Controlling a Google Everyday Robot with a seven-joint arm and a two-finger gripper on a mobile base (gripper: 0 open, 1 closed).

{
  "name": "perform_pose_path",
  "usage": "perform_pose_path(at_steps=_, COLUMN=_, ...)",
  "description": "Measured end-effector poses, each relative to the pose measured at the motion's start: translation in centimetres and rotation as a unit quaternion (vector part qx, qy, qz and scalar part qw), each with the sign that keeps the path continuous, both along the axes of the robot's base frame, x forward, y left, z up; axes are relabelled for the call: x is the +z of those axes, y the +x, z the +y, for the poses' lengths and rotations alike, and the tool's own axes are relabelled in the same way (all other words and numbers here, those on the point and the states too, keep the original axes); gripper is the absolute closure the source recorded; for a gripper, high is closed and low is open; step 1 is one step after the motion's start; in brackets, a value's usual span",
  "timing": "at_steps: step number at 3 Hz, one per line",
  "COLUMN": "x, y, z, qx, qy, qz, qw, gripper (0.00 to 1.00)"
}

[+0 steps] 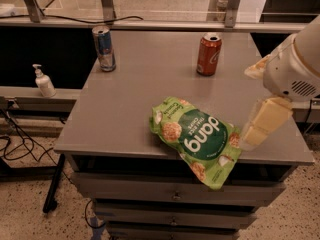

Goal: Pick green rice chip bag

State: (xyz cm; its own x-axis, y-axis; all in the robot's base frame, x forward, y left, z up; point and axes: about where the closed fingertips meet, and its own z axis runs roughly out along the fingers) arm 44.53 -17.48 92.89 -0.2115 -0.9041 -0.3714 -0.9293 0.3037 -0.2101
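End effector (262, 126) low over right edge of bench (125, 114), grip fully open, bag (200, 136) just left, red can (208, 54) and blue can (104, 48) beyond.

I see a grey drawer cabinet (120, 129). On top, a blue-and-silver can (104, 48) stands at 11 o'clock and a red cola can (208, 54) at 1 o'clock. A white pump bottle (44, 82) sits at 9 o'clock. The gripper (252, 136) hangs at 3 o'clock.
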Motion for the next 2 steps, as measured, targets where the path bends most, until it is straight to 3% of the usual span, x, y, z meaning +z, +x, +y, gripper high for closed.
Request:
perform_pose_path(at_steps=1, x=-3.1, y=0.8, z=2.7, qx=0.000, qy=0.061, qz=0.009, qw=0.9981, gripper=0.00)
perform_pose_path(at_steps=2, x=-6.2, y=1.6, z=4.9, qx=-0.011, qy=0.112, qz=0.029, qw=0.9932, gripper=0.00)
